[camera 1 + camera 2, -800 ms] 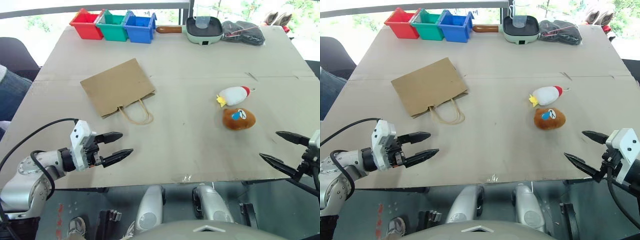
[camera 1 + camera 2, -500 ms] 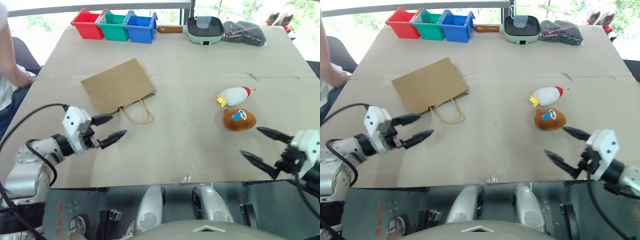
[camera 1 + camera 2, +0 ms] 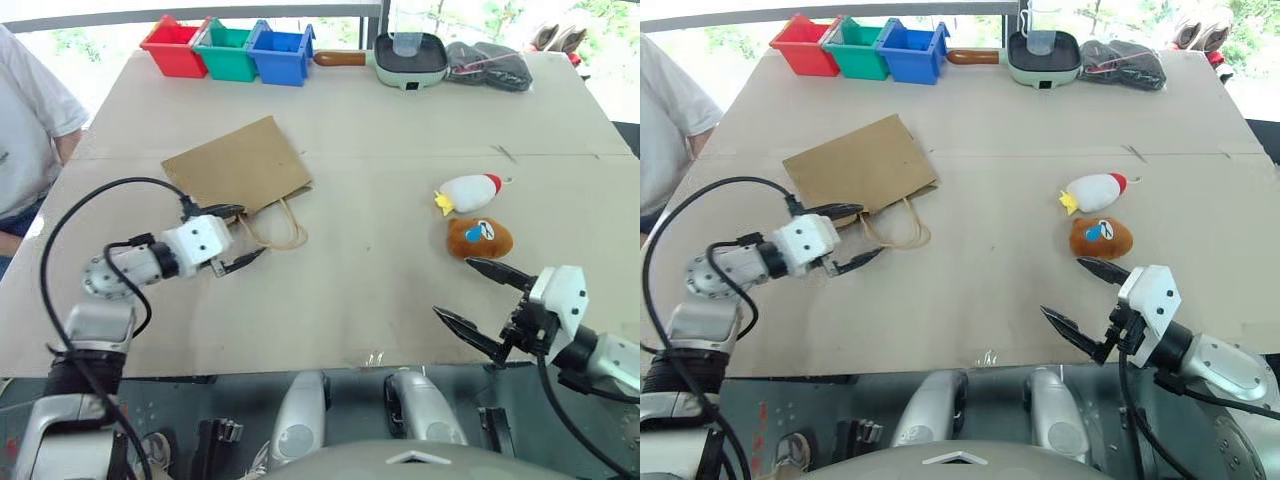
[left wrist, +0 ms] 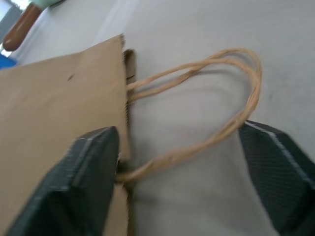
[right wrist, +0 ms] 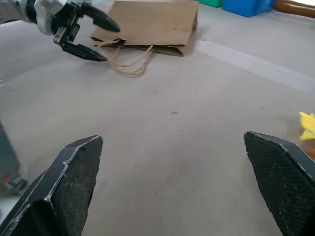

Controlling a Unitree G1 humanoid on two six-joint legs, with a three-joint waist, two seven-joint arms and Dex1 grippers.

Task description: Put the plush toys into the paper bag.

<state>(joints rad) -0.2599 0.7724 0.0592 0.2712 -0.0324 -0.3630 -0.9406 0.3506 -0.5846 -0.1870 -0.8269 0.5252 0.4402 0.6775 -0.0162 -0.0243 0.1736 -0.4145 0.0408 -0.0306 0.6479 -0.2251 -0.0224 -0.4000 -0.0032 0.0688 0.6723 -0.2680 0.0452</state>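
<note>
Brown kraft paper is what you should look for first: the paper bag [image 3: 238,174] lies flat and closed on the table [image 3: 380,290], toward your left, with its two tan loop handles [image 3: 272,225] spread on the tabletop toward you. Nothing is inside it yet.

Your left gripper [image 3: 232,238] sits at the bag's mouth with its two black fingers spread apart, one over the bag's edge and one outside the handle loops, so the handles lie between them. It grasps nothing.

The plush toys are well apart from the bag, on your right. The white toy [image 3: 468,192] with the red top and yellow feet lies just behind the orange-brown toy [image 3: 478,238], the two nearly touching. Your right gripper [image 3: 478,303] hovers near the table's front edge, just in front of the orange-brown toy, jaws wide and empty.

Judging from this, the whole task remains: open the bag, then pick up and drop in both toys.
</note>
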